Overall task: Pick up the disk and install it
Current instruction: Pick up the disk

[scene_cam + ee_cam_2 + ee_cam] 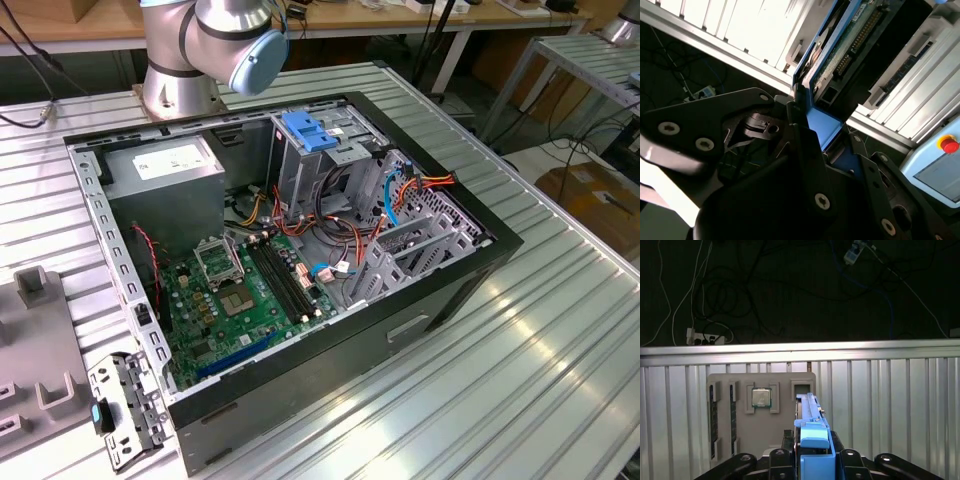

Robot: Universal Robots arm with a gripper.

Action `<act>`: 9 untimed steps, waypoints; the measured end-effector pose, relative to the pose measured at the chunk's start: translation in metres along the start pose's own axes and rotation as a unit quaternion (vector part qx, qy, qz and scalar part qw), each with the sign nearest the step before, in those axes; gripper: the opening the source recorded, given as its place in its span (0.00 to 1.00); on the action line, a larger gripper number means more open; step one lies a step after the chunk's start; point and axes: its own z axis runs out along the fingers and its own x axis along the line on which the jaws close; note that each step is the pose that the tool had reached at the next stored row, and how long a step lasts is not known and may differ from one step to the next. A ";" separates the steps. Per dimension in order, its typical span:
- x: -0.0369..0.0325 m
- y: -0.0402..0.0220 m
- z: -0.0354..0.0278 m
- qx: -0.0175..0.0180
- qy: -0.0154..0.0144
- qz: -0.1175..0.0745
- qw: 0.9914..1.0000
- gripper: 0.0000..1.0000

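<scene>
Claw (pixel 814 464) is closed on the disk (pixel 813 435), gripping the blue carrier frame edge-on, presumably for sliding into a bay. The disk sits over the grey tray (pixel 765 440) on the bench (pixel 890 410).

Arm (pixel 215 40): you have its grey base column and a shoulder joint with a pale blue end cap, at the top of the exterior view. Gripper (pixel 822 129): black, with screw-studded fingers (pixel 807 150). It is closed on the disk (pixel 850 45), which sits edge-on between the jaws in both wrist views.
</scene>
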 end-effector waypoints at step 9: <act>0.0000 0.0000 -0.0028 0.000 0.000 0.000 1.000 0.37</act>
